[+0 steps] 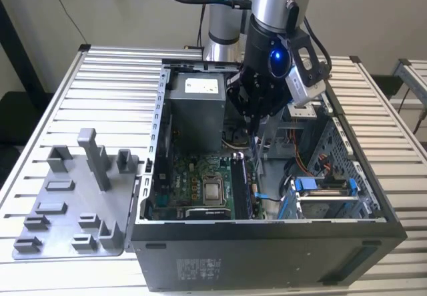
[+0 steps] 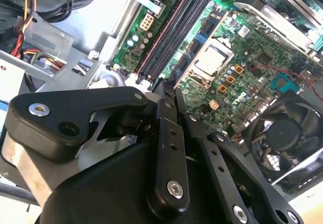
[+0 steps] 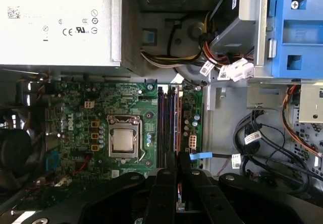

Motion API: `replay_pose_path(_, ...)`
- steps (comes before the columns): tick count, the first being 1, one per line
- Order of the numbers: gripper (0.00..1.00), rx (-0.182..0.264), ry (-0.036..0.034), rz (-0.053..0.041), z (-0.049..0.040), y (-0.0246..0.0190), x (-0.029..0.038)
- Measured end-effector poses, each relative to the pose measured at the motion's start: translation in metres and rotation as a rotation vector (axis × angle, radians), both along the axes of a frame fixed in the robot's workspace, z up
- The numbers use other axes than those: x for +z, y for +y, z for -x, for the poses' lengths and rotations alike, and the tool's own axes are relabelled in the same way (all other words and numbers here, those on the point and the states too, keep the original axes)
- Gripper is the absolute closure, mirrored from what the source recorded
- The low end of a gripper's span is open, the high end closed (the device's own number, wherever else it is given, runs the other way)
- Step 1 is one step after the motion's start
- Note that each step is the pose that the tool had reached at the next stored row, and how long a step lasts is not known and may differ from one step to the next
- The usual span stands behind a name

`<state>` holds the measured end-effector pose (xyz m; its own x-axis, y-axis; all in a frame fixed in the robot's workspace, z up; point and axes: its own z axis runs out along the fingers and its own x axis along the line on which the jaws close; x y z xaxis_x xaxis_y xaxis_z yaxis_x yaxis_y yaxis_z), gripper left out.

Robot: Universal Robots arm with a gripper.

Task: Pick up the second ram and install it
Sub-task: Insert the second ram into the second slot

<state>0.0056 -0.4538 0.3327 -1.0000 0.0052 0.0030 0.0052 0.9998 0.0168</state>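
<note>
Here: one black tool [image 1: 255, 124], centre of the exterior view, lowered inside the open PC case [image 1: 267, 256]. Its fingers [image 3: 169, 171] are pressed close together at the bottom of the first wrist view, pinching a thin dark edge, apparently the second ram [image 3: 178, 196], though it is mostly hidden. The tips stand over the long memory slots [image 3: 168, 123] on the green motherboard [image 3: 126, 103]. One grey plastic holder [image 1: 73, 203] with upright pegs sits on the ribbed metal surface [image 1: 40, 136], exterior view's left.
</note>
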Motion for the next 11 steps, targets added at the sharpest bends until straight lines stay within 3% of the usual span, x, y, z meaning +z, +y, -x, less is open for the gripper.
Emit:
replay_pose_path(7,0.86,0.000,0.0001,-0.0009,0.0030,-0.0098,-0.0020)
replay_pose_path(11,0.86,0.000,0.0001,-0.0012,0.0032,-0.0104,-0.0045)
